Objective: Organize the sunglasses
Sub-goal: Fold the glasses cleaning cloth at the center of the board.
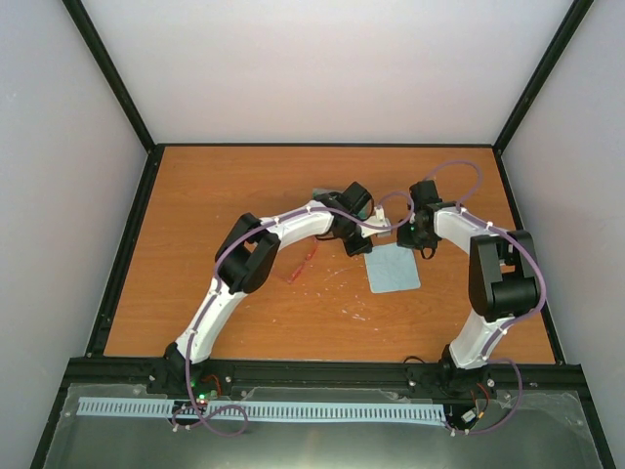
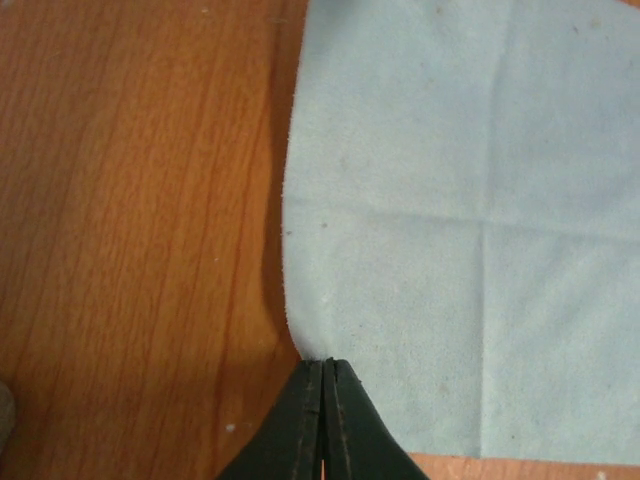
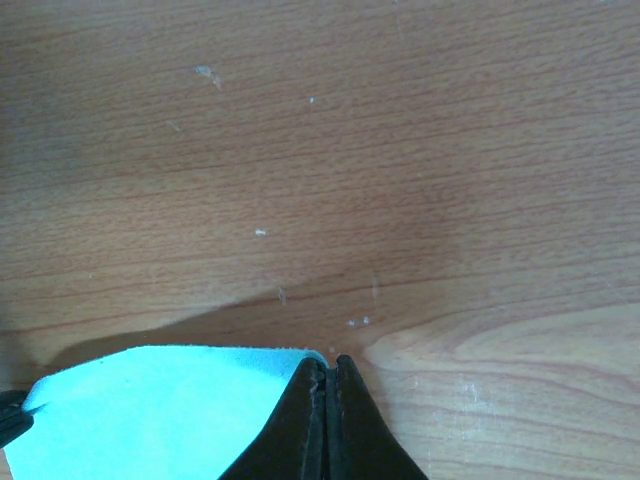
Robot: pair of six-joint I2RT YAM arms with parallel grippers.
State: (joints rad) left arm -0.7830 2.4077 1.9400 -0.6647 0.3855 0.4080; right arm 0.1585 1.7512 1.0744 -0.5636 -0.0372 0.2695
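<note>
The sunglasses [image 1: 303, 264], a thin red-pink frame, lie on the wooden table just under my left forearm, left of the light blue cloth [image 1: 394, 268]. My left gripper [image 1: 362, 246] is shut on the cloth's far left corner; in the left wrist view its jaws [image 2: 327, 365] pinch the cloth's edge [image 2: 470, 200]. My right gripper [image 1: 419, 243] is shut on the far right corner; in the right wrist view its jaws [image 3: 330, 365] pinch the cloth's corner [image 3: 160, 410]. The rest of the cloth lies on the table.
A corner of the grey case with its green inside [image 1: 318, 192] peeks out behind my left wrist, mostly hidden. The wooden table [image 1: 215, 195] is bounded by a black frame [image 1: 127, 244] and white walls.
</note>
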